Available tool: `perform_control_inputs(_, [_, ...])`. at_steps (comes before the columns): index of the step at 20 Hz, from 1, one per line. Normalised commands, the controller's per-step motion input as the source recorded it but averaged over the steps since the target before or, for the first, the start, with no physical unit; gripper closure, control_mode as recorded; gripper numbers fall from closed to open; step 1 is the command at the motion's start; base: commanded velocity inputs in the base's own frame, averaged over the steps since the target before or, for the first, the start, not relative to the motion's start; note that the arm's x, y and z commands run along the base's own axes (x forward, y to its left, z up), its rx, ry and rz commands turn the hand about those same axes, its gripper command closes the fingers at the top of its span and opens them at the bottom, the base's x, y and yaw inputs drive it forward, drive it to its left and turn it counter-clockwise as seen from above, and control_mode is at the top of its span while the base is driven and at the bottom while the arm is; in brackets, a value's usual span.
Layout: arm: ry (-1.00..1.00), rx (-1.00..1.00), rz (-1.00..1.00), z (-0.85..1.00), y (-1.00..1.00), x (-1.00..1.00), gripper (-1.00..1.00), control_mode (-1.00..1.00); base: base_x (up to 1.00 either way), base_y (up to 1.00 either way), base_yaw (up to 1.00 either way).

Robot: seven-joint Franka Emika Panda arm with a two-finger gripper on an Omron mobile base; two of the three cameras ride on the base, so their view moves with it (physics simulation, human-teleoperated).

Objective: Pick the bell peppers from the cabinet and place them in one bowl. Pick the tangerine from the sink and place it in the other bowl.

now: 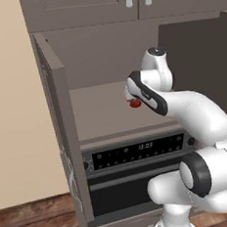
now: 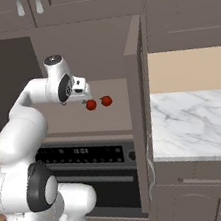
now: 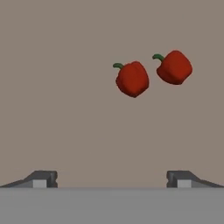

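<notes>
Gripper jaws wide apart, nothing between. Just past it, two bell peppers sit side by side on the cabinet shelf (stems up-left in hand view). Prob light, glossy, slippery, so pinch round body, not stem. Oven clock below reads approx 13:03.

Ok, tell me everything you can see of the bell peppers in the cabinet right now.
The bell peppers are two small glossy red ones with short dark green stems, lying side by side on the flat grey-brown shelf of the cabinet niche above the oven. They sit close together without touching. In the hand view both stems point up-left. The open tool hangs short of them; nothing but the shelf touches them.
</notes>
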Motion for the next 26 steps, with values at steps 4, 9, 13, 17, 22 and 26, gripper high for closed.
perform_control_inputs(4, [0.0,0.0,0.06,-0.01,0.0,0.25,-1.0,-1.0,0.0,0.0,0.0])
perform_control_inputs(9, [-0.01,0.0,0.09,-0.08,0.0,0.08,-1.0,-1.0,0.0,0.0,0.0])
perform_control_inputs(13, [-0.02,0.0,0.1,-0.13,0.0,0.0,-1.0,-1.0,0.0,0.0,0.0])
perform_control_inputs(17, [0.0,0.0,0.1,-0.16,0.0,0.0,-1.0,-1.0,0.0,0.0,0.0])
perform_control_inputs(22, [0.0,-0.04,0.08,-0.08,0.0,0.0,-1.0,-1.0,0.0,0.0,0.0])
perform_control_inputs(26, [0.0,-0.04,0.07,-0.07,0.0,0.01,-1.0,-1.0,0.0,0.0,0.0])
